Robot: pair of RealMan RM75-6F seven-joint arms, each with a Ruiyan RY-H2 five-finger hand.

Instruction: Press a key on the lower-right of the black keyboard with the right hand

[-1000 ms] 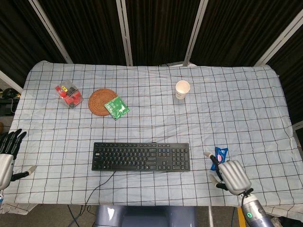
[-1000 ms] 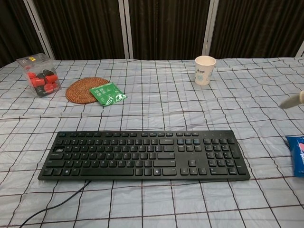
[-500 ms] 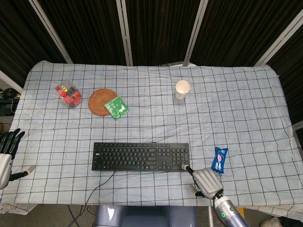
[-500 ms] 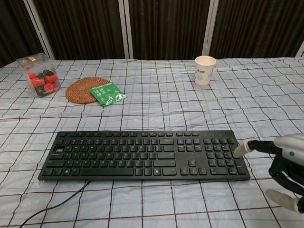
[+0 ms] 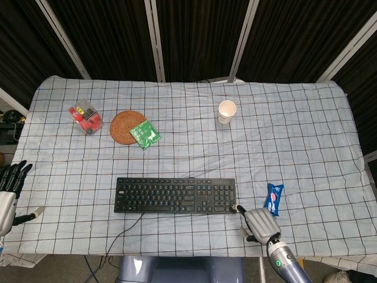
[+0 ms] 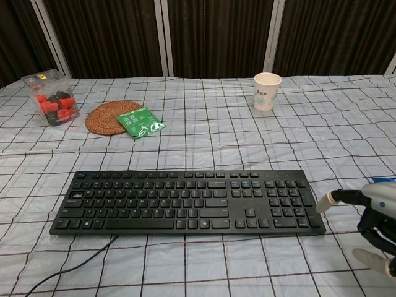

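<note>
The black keyboard [image 5: 175, 196] [image 6: 185, 201] lies flat at the front middle of the checked cloth. Beyond its lower-right corner hovers my right hand [image 5: 260, 223] [image 6: 376, 215], holding nothing. One finger points left and the others are curled in. Its pale fingertip [image 5: 238, 207] [image 6: 322, 203] sits just off the keyboard's right edge, beside the numeric keys; I cannot tell whether it touches. At the far left table edge my left hand [image 5: 7, 193] hovers with fingers spread and empty, seen only in the head view.
A blue snack packet [image 5: 274, 198] lies right of the keyboard, close to my right hand. Further back are a paper cup [image 5: 227, 111] [image 6: 266, 91], a woven coaster [image 5: 127, 126] with a green packet [image 5: 145, 133], and a clear box of red pieces [image 5: 85, 117]. The keyboard cable [image 6: 74, 267] trails off the front.
My right hand came in from the right to the keyboard's lower-right keys. In the last half second its fingertip drew back right, off the keys to just past the edge.
</note>
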